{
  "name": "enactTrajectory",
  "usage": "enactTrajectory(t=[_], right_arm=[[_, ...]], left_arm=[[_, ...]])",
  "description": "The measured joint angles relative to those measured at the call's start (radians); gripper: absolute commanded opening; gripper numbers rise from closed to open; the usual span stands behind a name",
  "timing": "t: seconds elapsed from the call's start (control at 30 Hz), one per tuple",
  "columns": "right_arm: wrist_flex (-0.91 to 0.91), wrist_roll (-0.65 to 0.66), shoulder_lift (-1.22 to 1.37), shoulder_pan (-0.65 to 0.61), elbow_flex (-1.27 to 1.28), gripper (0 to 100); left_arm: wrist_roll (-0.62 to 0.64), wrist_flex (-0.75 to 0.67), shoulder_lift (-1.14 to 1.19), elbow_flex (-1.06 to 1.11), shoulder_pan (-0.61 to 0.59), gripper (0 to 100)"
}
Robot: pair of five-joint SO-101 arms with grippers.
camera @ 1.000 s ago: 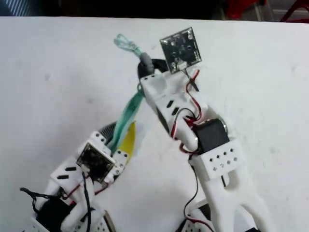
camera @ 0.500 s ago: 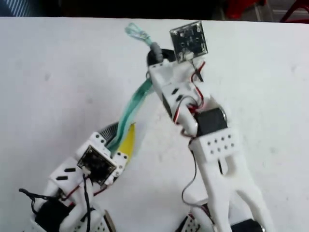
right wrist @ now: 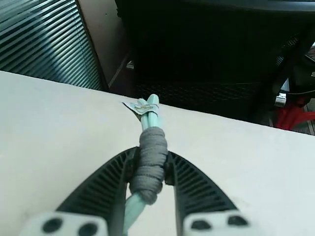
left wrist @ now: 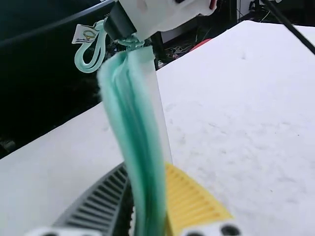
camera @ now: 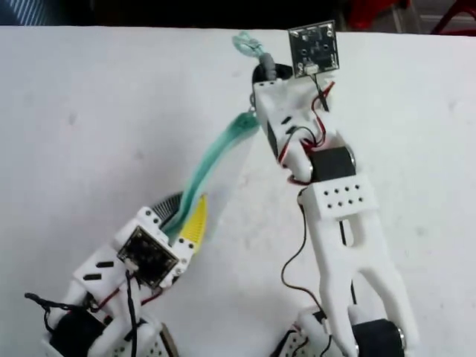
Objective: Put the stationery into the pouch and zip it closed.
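From the high view, the teal pouch [camera: 216, 163] runs as a long strip between the two arms over the white table [camera: 89, 111]. Its near end is clamped in the left gripper [camera: 182, 207]. At the far end the right gripper [camera: 264, 74] is closed on the zip pull [camera: 268, 62], whose teal loop [camera: 244, 42] sticks out past the fingertips. The pouch seems to hang clear of the table along its middle, though this angle does not settle it.

In the left wrist view, the pouch [left wrist: 140, 147] stands edge-on (narrow side to the camera), pinched between the yellow finger [left wrist: 194, 201] and the grey finger [left wrist: 98, 206].

In the right wrist view, the right gripper [right wrist: 150, 160] squeezes the grey-wrapped zip pull [right wrist: 150, 167] between its black jaws. The loop [right wrist: 147, 109] lies just beyond.
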Motion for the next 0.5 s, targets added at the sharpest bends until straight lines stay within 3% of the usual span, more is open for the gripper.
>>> enactTrajectory(t=[0.5], right_arm=[[-0.046,0.058,0.054,0.041,0.0,1.9]], left_arm=[[0.0,0.0,0.011,-0.008,0.002,2]])
